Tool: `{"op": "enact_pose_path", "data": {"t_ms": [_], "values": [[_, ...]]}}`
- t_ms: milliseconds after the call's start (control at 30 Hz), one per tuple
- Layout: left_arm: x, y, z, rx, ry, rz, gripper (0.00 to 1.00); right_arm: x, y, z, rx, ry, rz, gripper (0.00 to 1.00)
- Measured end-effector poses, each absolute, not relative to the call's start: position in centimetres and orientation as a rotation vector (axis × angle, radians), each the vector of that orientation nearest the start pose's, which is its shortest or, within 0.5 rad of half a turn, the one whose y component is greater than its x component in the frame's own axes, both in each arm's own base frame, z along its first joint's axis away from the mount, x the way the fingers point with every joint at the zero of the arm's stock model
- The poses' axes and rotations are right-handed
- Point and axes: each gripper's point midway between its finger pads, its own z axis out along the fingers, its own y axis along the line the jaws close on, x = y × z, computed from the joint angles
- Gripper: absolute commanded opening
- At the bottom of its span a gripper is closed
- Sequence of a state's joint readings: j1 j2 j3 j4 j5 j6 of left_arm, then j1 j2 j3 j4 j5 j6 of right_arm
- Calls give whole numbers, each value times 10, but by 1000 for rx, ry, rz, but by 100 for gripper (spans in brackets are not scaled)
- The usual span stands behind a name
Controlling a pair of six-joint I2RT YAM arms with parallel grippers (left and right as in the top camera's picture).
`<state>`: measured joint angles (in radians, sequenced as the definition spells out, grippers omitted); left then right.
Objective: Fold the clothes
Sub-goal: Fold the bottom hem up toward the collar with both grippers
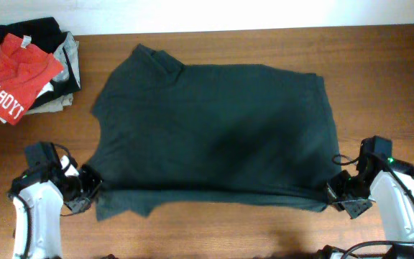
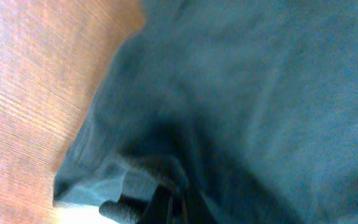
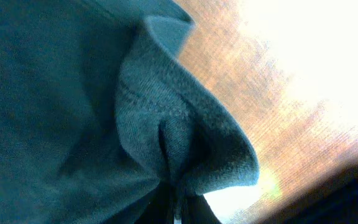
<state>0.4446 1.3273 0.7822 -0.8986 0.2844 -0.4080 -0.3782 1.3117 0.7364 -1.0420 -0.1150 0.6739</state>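
Now, left pincer (image 1: 86, 188) pinches shut on the near left edge of the dark T-shirt (image 1: 214, 122), spread flat on the bench (image 1: 387, 65); right pincer (image 1: 334, 193) grips the near right corner likewise, seemingly so both can lift that edge over for a fold

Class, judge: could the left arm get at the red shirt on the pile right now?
Probably not right away. The left gripper is shut on the edge of the dark T-shirt. The red shirt lies beyond bare table, so it must let go first.
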Motion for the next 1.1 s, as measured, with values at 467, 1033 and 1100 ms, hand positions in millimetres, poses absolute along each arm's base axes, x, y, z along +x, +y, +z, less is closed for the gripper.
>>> {"op": "enact_pose_path", "data": {"t_ms": [467,1033,1100], "values": [[345,49,81,-755,2439,-374,1,314,-39,66,1042,2466,398,6],[463,47,232,-439,2121,-325,99,418,-60,249,496,2297,206,99],[504,16,268,-253,2139,-337,99,406,-33,225,390,2444,214,99]]}}
